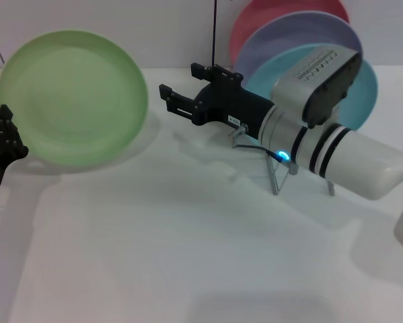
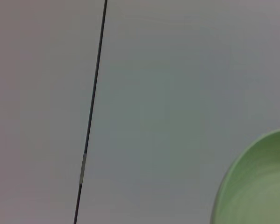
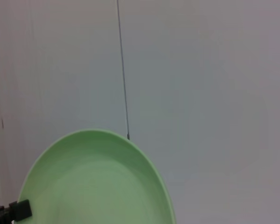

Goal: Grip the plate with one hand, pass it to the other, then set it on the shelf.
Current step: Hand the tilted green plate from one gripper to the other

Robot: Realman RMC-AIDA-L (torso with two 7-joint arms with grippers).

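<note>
The left gripper (image 1: pixel 13 145) is holding up the light green plate (image 1: pixel 73 97); the right gripper (image 1: pixel 177 101), jaws wide, is reaching toward its rim for the handover.

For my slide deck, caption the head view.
Left gripper holds the round light green plastic plate upright while the open right gripper reaches toward it.

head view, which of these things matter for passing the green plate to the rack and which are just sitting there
In the job:
- round light green plastic plate, held up by the left gripper
- right gripper, open, near the plate
- silver wire rack

Just there:
- turquoise-blue plate
- lavender plate
- pink plate
</note>
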